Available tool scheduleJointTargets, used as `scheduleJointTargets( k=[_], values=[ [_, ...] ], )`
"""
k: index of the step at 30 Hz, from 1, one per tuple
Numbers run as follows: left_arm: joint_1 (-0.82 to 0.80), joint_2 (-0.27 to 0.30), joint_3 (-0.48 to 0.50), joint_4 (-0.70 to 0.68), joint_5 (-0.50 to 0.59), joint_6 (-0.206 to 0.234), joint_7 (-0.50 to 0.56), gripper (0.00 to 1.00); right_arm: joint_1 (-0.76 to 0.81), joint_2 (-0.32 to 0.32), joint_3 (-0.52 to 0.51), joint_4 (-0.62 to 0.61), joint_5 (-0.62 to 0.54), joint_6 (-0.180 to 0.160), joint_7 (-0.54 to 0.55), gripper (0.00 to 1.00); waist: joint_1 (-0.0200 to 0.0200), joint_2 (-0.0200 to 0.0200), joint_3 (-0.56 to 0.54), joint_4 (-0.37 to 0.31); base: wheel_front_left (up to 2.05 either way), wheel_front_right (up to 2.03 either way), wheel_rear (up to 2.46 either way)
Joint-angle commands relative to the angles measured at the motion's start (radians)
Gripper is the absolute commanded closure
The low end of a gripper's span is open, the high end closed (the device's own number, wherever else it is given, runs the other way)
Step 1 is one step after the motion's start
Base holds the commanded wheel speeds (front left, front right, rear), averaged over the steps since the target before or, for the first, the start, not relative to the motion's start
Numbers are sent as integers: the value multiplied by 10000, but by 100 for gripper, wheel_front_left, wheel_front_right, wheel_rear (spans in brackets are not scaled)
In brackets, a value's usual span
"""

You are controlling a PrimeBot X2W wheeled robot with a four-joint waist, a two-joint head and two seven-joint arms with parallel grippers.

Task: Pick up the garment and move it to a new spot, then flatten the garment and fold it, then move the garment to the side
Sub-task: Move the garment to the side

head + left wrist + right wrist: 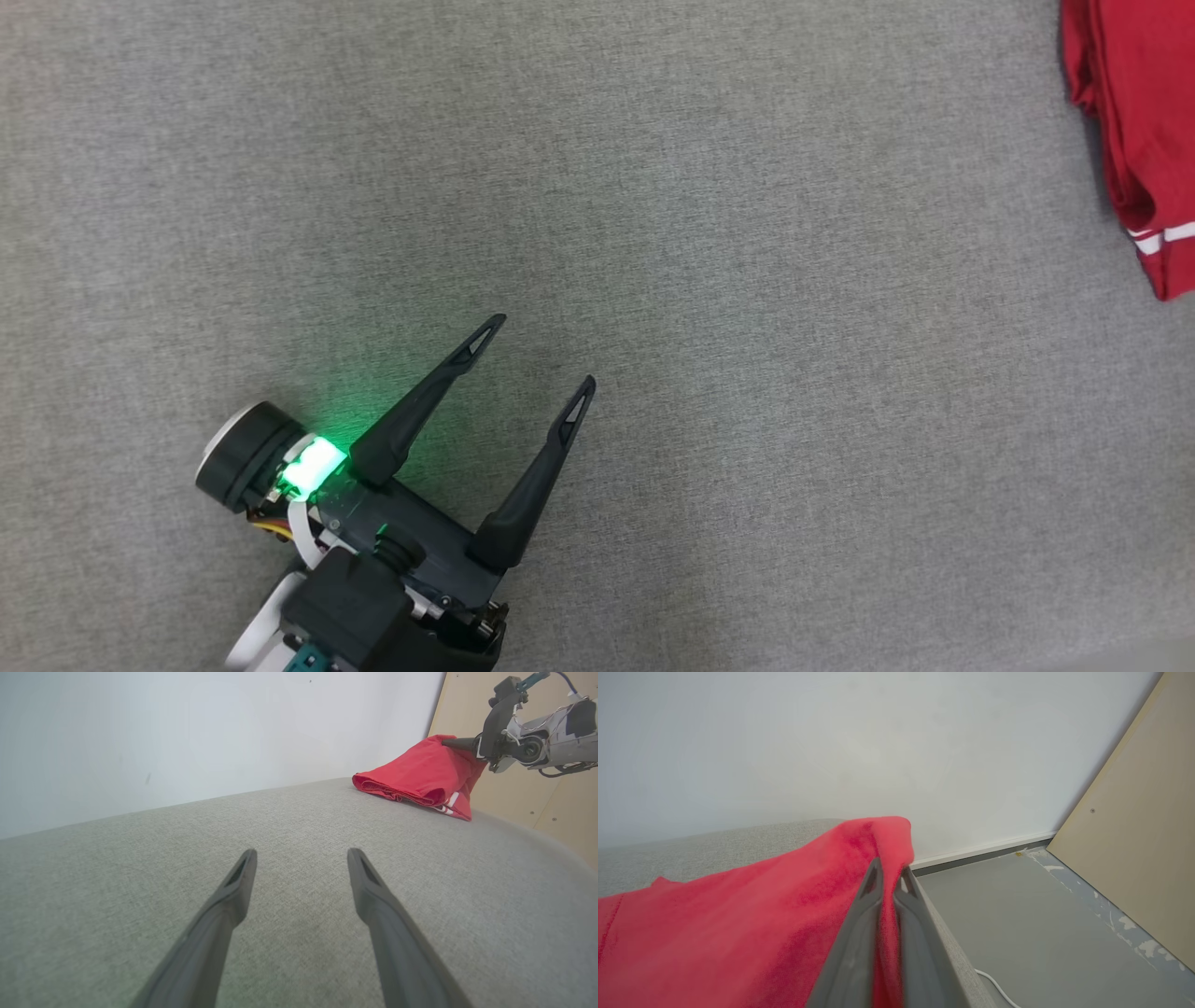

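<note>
Your left claw [541, 353] is hovering, spread wide, at the lower left over the grey surface [794, 420]. Your right claw [891, 868] is clenching the red garment [1144, 131], lying at the upper right edge.

Grey woven worktop [747, 420] is spreading across the whole head view. A plain white wall [187, 732] is filling the upper left of the left wrist view. In the right wrist view, a beige board [1134, 858] is leaning along the right edge. Grey floor [1017, 914] is lying lower right, a white skirting strip [980, 849] is running along the wall's foot, and pale paint patches [1125, 924] are showing beside the board. A white cable [994, 984] is curling at the bottom.
</note>
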Motion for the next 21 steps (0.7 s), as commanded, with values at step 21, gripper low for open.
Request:
scheduleJointTargets(
  k=[21],
  values=[
    [1050, -1164, 905, 1308, -799, 805, -17, 0, 2362, 2875, -2754, -2114, -2526, -21, -10, 0, -1, -1, -2351, 974, 0, 0, 0]
  ],
)
